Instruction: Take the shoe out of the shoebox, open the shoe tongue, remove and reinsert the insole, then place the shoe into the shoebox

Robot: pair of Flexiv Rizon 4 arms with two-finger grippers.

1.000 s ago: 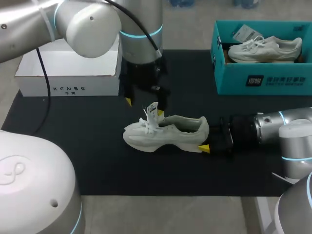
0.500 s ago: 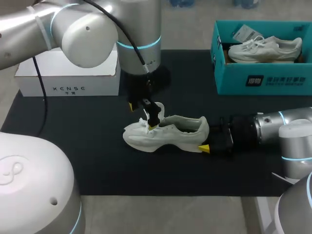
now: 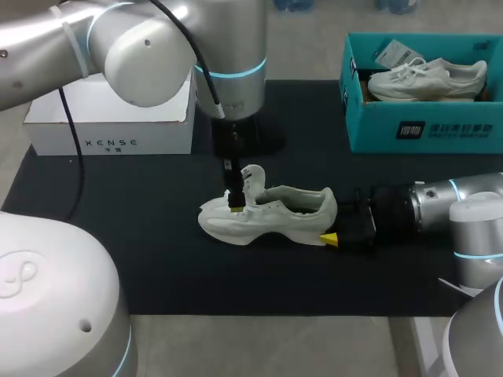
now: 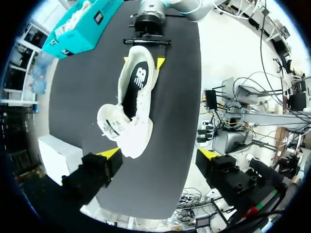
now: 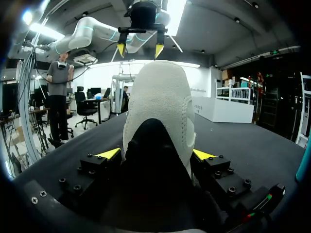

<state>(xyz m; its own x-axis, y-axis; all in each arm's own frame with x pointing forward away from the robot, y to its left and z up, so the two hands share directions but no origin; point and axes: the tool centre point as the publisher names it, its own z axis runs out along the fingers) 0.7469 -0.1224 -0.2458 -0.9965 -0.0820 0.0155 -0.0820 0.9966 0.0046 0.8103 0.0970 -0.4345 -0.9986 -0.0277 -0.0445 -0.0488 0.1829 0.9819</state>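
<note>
Our left jaws, spread wide, have turned and shifted over the shoe (image 3: 271, 212), whose toe now lies between them on the dark surface (image 3: 157, 236). Its tongue (image 3: 251, 177) stands lifted. Our right jaws clamp the heel. The exposed insole (image 4: 138, 80) probably comes next.

I count two shoes: one shoe (image 3: 267, 214) on the middle of the mat (image 3: 157, 259), and a second shoe (image 3: 428, 80) lying in the teal box (image 3: 424, 129). There are two boxes, the teal box at the mat's far right corner and a white box (image 3: 110, 118) at its far left corner. There is one black mat. Two arms, the left arm (image 3: 141, 39) and the right arm (image 3: 440, 206), carry one gripper apiece: the left gripper (image 4: 159, 154) and the right gripper (image 5: 155, 154). That makes four yellow tips.
</note>
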